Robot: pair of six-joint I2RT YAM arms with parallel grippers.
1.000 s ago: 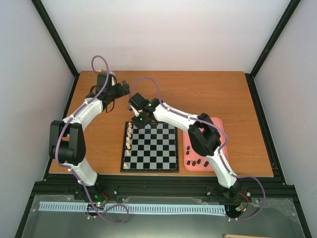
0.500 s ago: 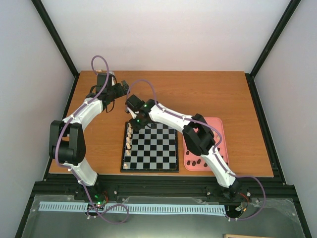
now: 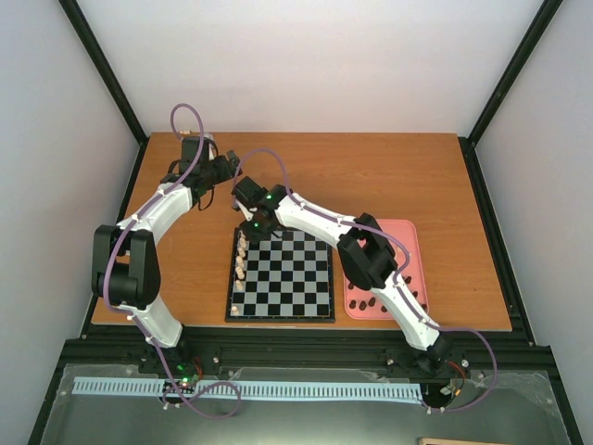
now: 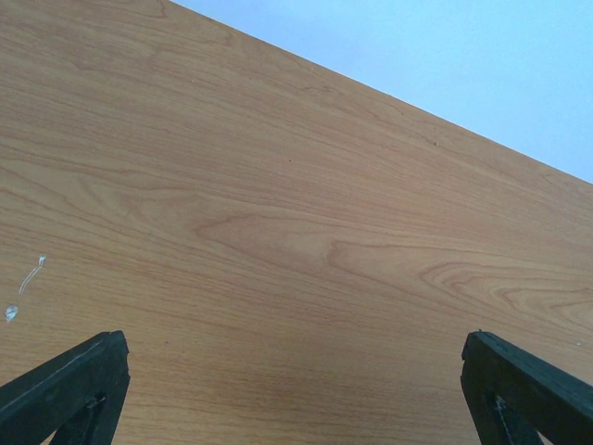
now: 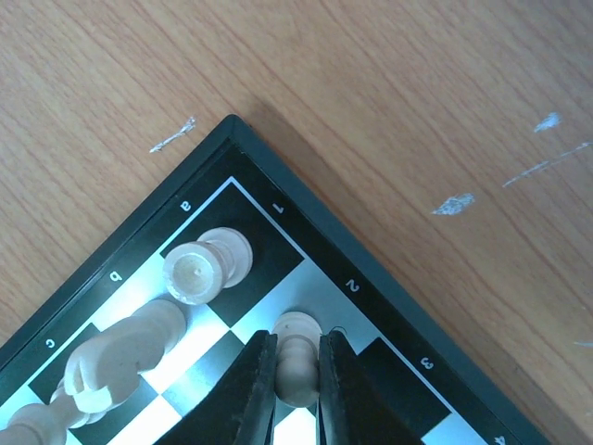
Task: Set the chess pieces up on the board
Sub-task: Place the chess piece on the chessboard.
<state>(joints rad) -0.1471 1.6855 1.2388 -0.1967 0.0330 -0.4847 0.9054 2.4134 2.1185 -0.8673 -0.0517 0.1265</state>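
wood grain runs across the whole table (image 3: 389, 176), an orange-brown veneer with a smooth matt face and a few pale scratches (image 5: 171, 134) near the board's corner. plain white walls close it in on three sides, with black frame posts running up at the back corners. along the near edge sits a dark metal rail where both arm bases are bolted, and a pale ribbed strip (image 3: 250, 389) lies in front of it.

the board (image 3: 287, 278) lies flat near the front middle of the table, a square of glossy black and light grey checks inside a thin black border with small white letters and numbers. just right of it is a pink rectangular tray (image 3: 412, 241) with rounded corners, holding small dark brown pieces (image 3: 369, 301) at its near end. cream pieces (image 3: 241, 260) stand in a line down the board's left column.

the right gripper (image 5: 296, 345) is at the board's far left corner, its black tapered fingers pinched onto a cream pawn (image 5: 296, 326), a turned piece with a round head, over the light square by the number 2; whether its foot touches the square cannot be told. on the dark corner square beside it stands a cream rook (image 5: 204, 264), squat and cylindrical, and next along the edge a carved knight (image 5: 125, 348).

the left gripper (image 4: 295, 389) hangs over bare wood beyond the board, its two black fingers spread wide apart with nothing between them.
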